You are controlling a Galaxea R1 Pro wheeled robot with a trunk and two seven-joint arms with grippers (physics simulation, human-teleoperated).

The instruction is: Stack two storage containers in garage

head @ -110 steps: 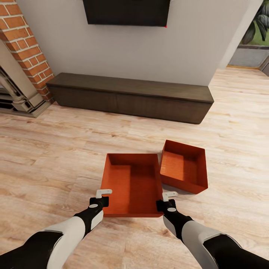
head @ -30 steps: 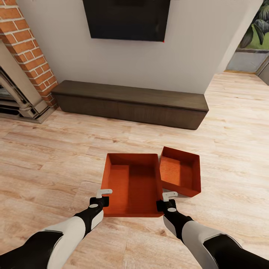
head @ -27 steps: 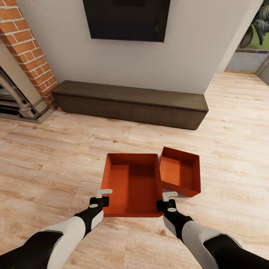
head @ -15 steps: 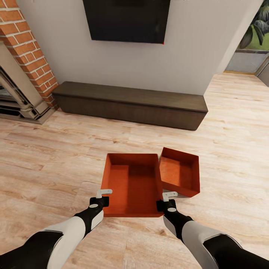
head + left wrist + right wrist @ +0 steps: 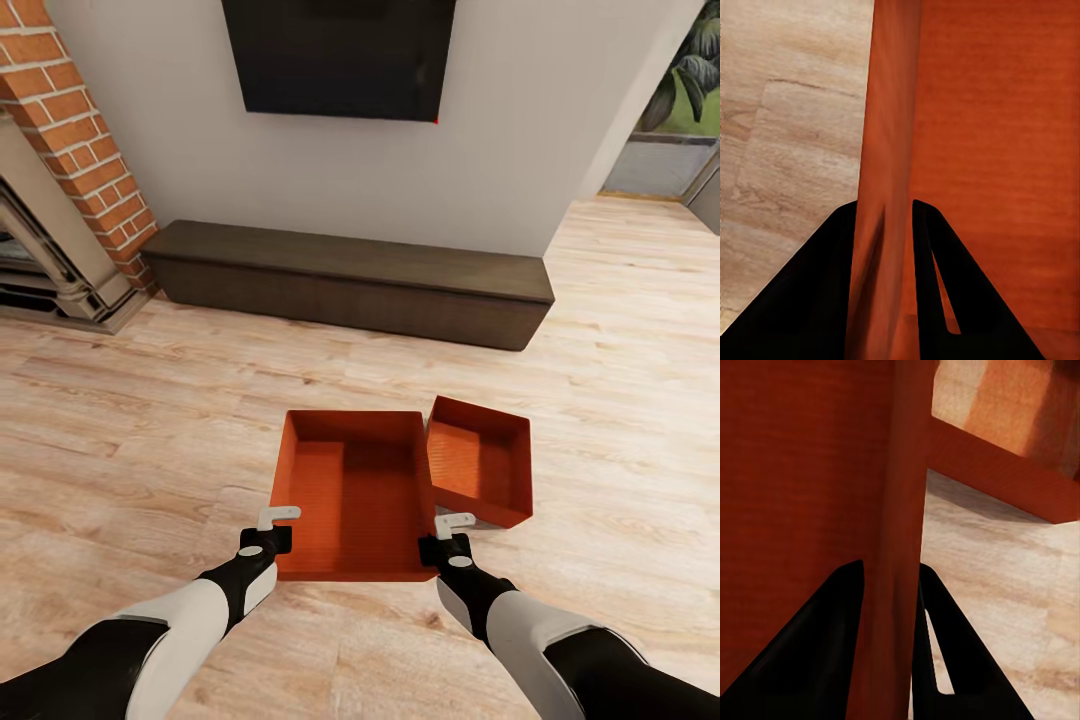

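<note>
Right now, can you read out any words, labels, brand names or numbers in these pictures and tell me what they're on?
None: no readable text anywhere.
The held container and the second container have plain orange-red walls.
The TV is a blank black screen with no logo.
The cabinet, brick fireplace and wood floor are unmarked.

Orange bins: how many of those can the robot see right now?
2. The nearer bin is held between the left gripper and right gripper, each clamped on a side wall. The farther bin sits on the wood floor beside it.
</note>
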